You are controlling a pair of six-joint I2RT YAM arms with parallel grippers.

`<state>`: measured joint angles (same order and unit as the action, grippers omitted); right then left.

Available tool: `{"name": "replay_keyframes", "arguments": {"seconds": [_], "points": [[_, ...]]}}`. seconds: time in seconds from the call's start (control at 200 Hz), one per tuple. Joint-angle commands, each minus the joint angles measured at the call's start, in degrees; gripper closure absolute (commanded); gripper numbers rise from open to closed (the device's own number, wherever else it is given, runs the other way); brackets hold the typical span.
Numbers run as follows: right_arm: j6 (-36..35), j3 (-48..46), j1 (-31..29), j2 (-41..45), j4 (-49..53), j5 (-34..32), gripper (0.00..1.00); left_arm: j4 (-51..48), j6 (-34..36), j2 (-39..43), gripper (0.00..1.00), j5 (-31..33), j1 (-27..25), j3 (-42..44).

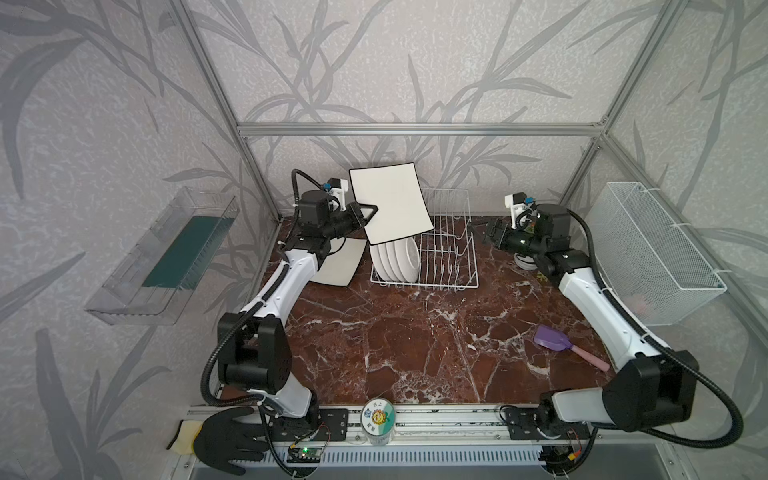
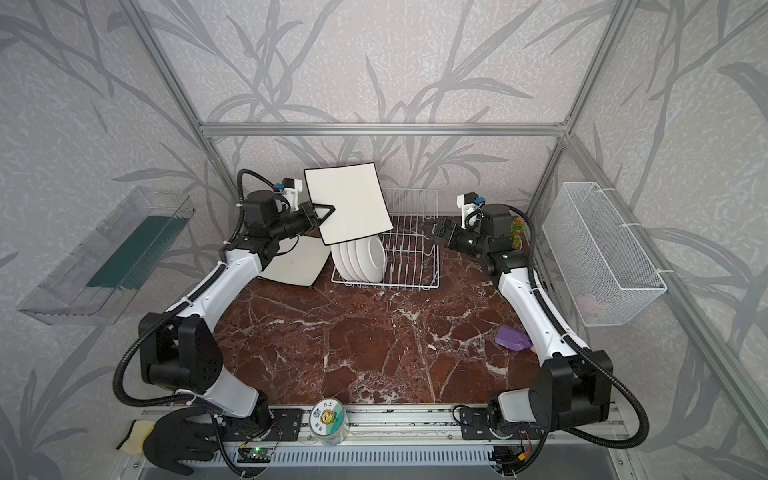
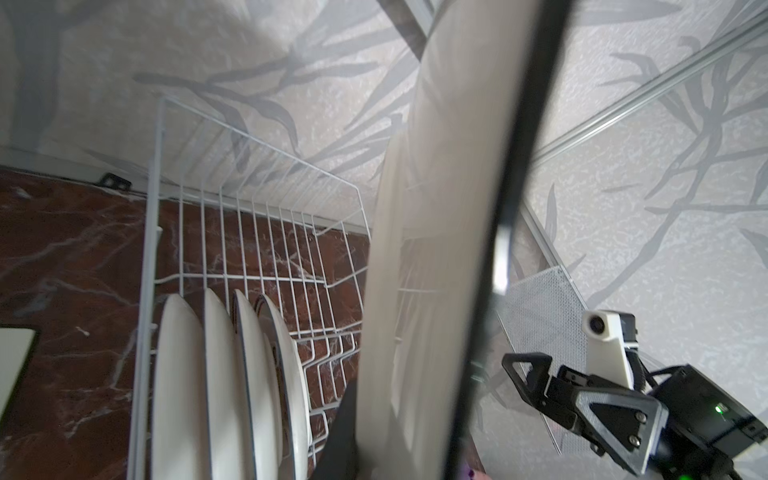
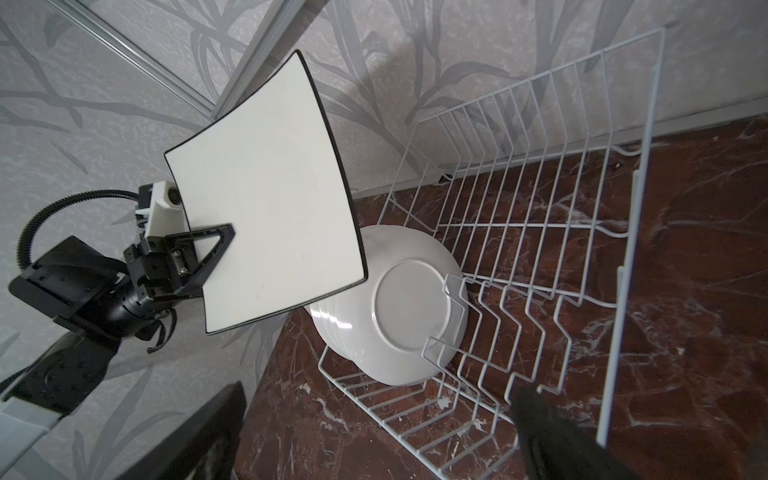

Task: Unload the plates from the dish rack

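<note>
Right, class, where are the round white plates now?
In both top views the round plates stand upright at the left end of the dish rack, below the square plate held by the left hand.

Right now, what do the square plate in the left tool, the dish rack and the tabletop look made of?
The raised square plate: probably glazed ceramic or melamine; smooth cream face, black edge, a glint on the edge in the left wrist view.
The dish rack: thin wire, white-coated, likely metal.
The tabletop: red-brown marble look with white veins; stone or printed laminate, cannot tell.
</note>
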<state>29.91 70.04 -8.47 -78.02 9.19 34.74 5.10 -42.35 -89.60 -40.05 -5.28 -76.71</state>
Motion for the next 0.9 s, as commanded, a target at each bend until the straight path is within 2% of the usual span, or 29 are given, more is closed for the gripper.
{"name": "replay_keyframes", "arguments": {"seconds": [0.0,0.31,0.895], "points": [[-6.4,2.2,-0.2,2.9,5.0,-2.5,0.01,9.2,-2.2,6.9,1.0,4.3,1.7,-0.6],[-9.8,3.0,-1.3,5.5,8.5,-2.9,0.01,7.9,-2.2,15.3,1.0,18.0,4.6,5.7],[-21.9,5.4,-13.9,3.3,12.5,-6.1,0.01,8.4,-6.3,27.3,1.0,41.4,6.4,22.5]]}}
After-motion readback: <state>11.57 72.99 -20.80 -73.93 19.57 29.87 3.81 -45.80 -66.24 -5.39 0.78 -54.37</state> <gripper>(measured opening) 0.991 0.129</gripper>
